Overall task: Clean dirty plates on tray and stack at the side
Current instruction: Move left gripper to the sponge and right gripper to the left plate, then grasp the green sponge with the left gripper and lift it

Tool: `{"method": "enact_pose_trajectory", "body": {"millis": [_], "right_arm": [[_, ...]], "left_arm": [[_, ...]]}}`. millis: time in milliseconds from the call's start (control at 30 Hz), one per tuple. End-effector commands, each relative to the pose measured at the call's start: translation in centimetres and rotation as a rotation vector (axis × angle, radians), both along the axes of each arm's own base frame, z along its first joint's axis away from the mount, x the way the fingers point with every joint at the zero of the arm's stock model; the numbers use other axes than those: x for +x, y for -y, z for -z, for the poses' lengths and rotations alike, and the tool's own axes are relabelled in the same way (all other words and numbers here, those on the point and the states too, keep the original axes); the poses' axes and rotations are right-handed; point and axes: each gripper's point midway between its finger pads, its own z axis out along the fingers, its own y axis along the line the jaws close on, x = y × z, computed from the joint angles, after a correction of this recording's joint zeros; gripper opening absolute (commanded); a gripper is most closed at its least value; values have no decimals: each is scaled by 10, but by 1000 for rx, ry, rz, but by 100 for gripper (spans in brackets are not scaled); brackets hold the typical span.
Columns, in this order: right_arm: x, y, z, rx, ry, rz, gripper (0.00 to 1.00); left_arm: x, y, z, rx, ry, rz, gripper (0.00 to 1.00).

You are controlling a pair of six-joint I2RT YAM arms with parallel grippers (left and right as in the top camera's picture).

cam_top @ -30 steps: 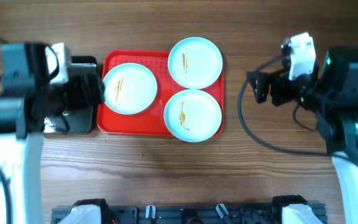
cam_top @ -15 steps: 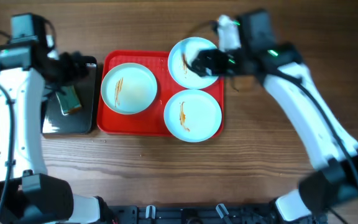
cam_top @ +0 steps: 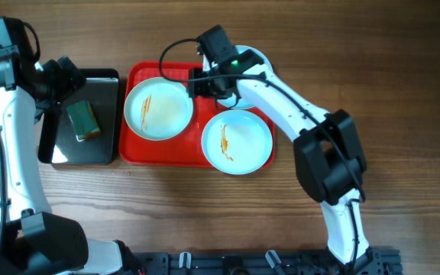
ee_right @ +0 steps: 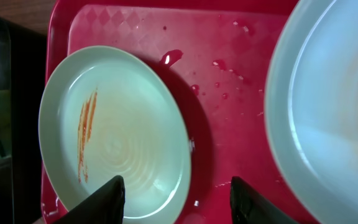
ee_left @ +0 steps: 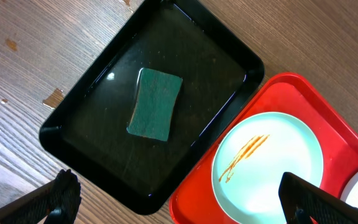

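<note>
The three plates look rigid, light and glossy, probably plastic or melamine, so likely slick when wet; the thin raised rim is the sensible place to pinch, since the shallow bowl gives no purchase. The right hand [ee_right: 176, 186] hovers low over the red tray [cam_top: 182, 153], its fingers part spread and pinching nothing, with the right rim of the left plate [cam_top: 159, 108] lying between them. The left hand [ee_left: 179, 193] is spread wide and empty above the black tray [ee_left: 210, 74].

On the wooden surface [cam_top: 220, 206], the red tray carries all three plates: the left plate fills its left half; a second plate [cam_top: 237, 141] sits at the near right corner, overhanging the edge; a third plate [ee_right: 328, 93] sits at the far right corner, mostly under the right arm in the overhead view. Each shows an orange-brown smear [ee_right: 87, 124] near the centre; small wet drops [ee_right: 173, 58] dot the tray's far side. The black tray, just beside the red tray's left edge, holds one green sponge [ee_left: 155, 104] lying flat near its middle.
</note>
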Motion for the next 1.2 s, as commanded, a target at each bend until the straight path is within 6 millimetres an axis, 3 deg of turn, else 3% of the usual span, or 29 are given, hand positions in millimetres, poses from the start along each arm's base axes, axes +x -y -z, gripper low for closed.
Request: {"method": "enact_pose_trajectory", "body": {"millis": [0,200,367,533,633,767,867,933,1167], "right_arm": [[6,-5,18,-28,-6,68,51],[0,-3,52,-63,-67,91,31],[-5,-7,75,-57,-123,99,25],[-7,-14,77,-41,-124,86,20],[-10,-13,83,-50,-140,89,4],[-16,-9,89,-65,-171,107,4],[-16,-8,89,-67,-173,106,4],[-17,-8,89,-68,-174,104,4],[-16,-8,89,-67,-173,104,4]], "left_arm": [[6,-6,-2,12,10,-20,100],[11,-8,25,-9,-64,-19,100],[18,-10,40,-17,-88,-21,100],[25,-14,55,-18,-106,-31,100],[27,-16,70,-29,-137,-55,100],[29,-17,89,-38,-182,-56,100],[33,-18,102,-43,-196,-58,94],[36,-19,113,-45,-214,-48,89],[43,-27,160,-13,-296,43,87]]}}
